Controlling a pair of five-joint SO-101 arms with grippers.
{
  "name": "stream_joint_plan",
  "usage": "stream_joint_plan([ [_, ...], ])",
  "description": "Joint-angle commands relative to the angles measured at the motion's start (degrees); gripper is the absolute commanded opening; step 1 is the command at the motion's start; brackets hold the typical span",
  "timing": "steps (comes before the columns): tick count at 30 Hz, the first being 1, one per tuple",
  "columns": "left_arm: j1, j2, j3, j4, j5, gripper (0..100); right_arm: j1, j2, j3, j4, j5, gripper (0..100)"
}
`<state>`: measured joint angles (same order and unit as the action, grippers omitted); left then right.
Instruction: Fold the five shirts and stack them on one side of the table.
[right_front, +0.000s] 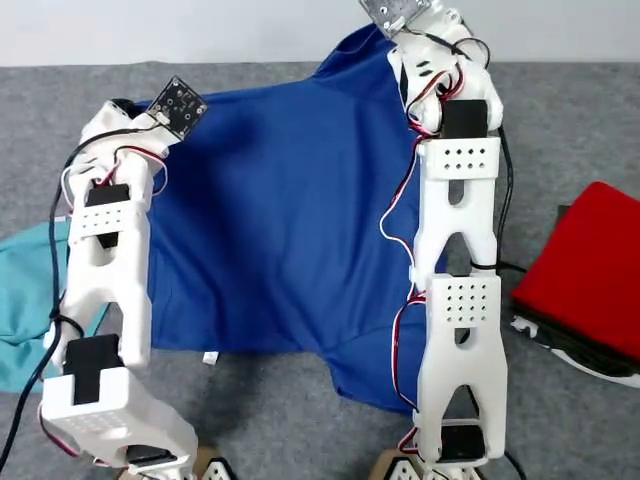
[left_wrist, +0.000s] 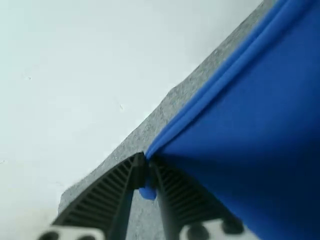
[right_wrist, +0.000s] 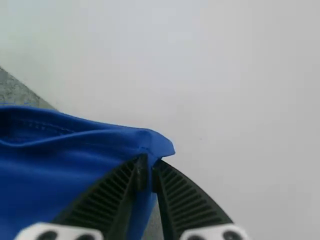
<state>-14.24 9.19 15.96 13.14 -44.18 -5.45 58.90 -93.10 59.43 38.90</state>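
Note:
A blue shirt (right_front: 280, 230) lies spread over the middle of the grey table, its far edge lifted at both corners. My left gripper (left_wrist: 146, 176) is shut on the shirt's hemmed corner (left_wrist: 165, 137) at the far left of the table, near the wall. My right gripper (right_wrist: 147, 167) is shut on another corner of the blue shirt (right_wrist: 75, 160), held up at the far right in front of the wall. In the high view the left arm (right_front: 105, 250) stands along the shirt's left side and the right arm (right_front: 455, 250) along its right side.
A folded red shirt (right_front: 590, 270) sits on darker folded garments at the right edge. A teal shirt (right_front: 25, 300) lies at the left edge, partly under the left arm. Cables run along both arms. Grey tabletop (right_front: 270, 420) shows in front of the blue shirt.

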Motion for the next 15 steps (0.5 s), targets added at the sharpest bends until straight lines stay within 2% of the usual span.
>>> stream_joint_plan([
  [1, 0.09, -1.67, -2.59, 3.52, 0.44, 0, 1.63, -4.79, -3.34, 4.70, 0.35, 1.0],
  [8, 2.20, -13.01, -2.68, 27.96, -0.35, 0, 1.63, -10.86, -3.34, 24.40, 0.44, 1.0],
  [15, 2.29, -17.85, -2.51, 50.81, -12.40, 0, 1.45, -18.15, -2.90, 43.74, 0.18, 1.0],
])
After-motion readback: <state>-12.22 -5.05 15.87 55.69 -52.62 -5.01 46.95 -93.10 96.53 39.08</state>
